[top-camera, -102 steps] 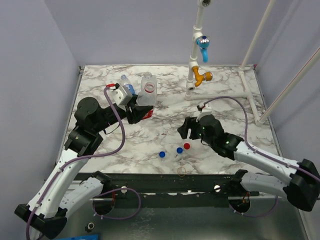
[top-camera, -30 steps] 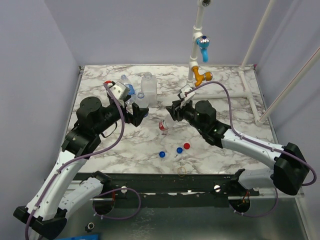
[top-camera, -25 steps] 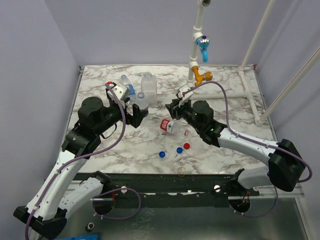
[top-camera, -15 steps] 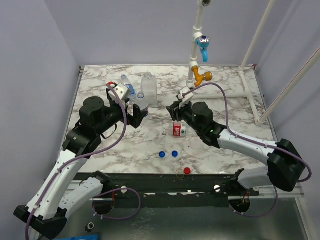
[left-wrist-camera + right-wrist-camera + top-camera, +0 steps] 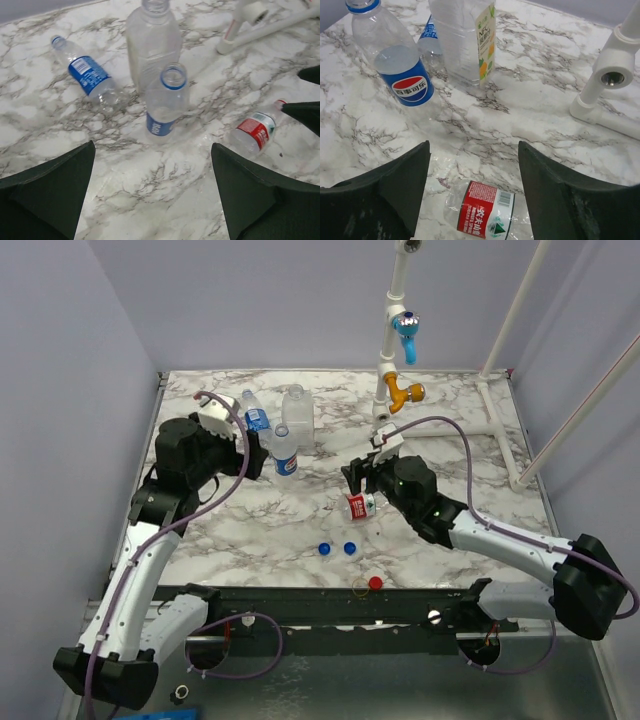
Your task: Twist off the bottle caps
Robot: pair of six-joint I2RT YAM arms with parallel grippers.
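Near the desk [image 5: 260,530] edge sit a red cap [image 5: 375,582] and two blue caps [image 5: 324,550]. The red-label bottle [image 5: 359,505] lies by the right gripper [image 5: 473,145], spread wide, empty. The left gripper [image 5: 152,146], equally wide, faces an upright blue-label bottle [image 5: 166,100].

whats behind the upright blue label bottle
The wider clear bottle stands just behind the upright bottle, its lower part hidden by it. Another blue-label bottle lies further left.
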